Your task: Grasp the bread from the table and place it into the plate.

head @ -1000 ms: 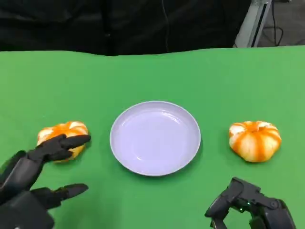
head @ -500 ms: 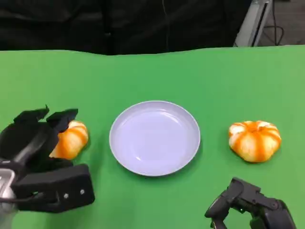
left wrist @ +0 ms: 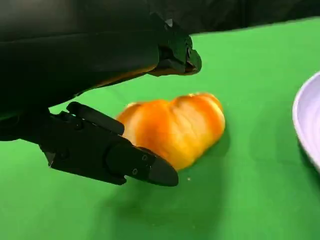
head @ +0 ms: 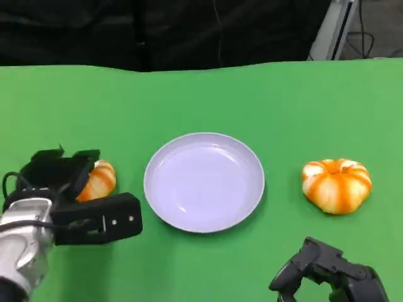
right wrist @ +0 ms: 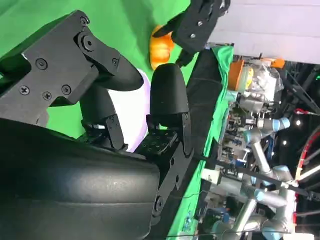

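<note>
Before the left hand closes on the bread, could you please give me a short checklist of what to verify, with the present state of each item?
1. Left hand around the left bread: ok; in the left wrist view its fingers lie on both sides of the bread.
2. Bread gripped: not ok; that view shows the fingers apart and the bread on the green table.
3. Plate ready to receive: ok; nothing lies in it.
4. Path from bread to plate: ok; bare cloth between them.
5. Right hand out of the way: ok; low at the near edge, holding nothing.
6. Second bread: ok; right of the plate, untouched.
</note>
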{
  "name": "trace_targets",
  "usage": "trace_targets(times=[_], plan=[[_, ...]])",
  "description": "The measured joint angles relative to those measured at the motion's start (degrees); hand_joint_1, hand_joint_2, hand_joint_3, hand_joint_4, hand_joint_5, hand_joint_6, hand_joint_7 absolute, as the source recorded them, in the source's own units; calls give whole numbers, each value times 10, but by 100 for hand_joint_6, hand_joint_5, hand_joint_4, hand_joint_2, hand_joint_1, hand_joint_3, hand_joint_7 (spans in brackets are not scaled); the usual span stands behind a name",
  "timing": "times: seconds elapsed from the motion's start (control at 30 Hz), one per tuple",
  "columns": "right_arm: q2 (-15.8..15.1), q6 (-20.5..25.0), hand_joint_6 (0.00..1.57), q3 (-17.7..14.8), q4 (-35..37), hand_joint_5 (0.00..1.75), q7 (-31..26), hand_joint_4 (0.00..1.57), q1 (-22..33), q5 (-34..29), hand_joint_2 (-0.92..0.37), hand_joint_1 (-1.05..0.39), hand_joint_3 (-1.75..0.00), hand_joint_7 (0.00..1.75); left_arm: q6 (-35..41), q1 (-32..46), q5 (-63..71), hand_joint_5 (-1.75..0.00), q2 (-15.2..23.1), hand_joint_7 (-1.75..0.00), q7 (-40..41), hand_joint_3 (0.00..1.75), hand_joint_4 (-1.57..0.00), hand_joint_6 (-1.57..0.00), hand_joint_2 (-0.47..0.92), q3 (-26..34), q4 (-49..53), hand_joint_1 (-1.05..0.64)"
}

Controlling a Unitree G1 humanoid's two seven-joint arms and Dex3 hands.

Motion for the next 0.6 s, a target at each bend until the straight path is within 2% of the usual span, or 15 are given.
trace_targets(times=[0.27, 0.47, 0.5, 0.53, 0.57, 0.6], plan=[[0, 0, 75, 4, -10, 162, 0, 68, 7, 0, -38, -10, -123, 133, -30, -84, -32, -20, -36, -3, 43, 5, -17, -29, 92, -31, 189, -40], [-1, 0, 76, 5, -10, 161, 0, 68, 8, 0, -37, -10, -124, 133, -54, -108, -48, -20, -43, -3, 69, 6, -18, -30, 92, -45, 244, -39], [-1, 0, 76, 5, -10, 161, 0, 68, 9, 0, -38, -9, -124, 133, -56, -109, -49, -82, -43, -51, 71, 8, -56, -65, 91, -47, 247, -30], [-1, 0, 76, 5, -11, 161, 0, 68, 9, 0, -38, -9, -123, 133, -69, -109, -54, -137, -43, -112, 86, 9, -71, -68, 92, -46, 251, -25], [-1, 1, 76, 5, -11, 161, 0, 67, 9, 0, -38, -8, -123, 133, -92, -106, -61, -155, -42, -143, 113, 9, -78, -66, 92, -43, 254, -23], [-1, 2, 76, 5, -12, 162, 0, 67, 9, 0, -39, -8, -123, 133, -114, -102, -67, -165, -41, -158, 142, 10, -81, -64, 92, -40, 255, -21]])
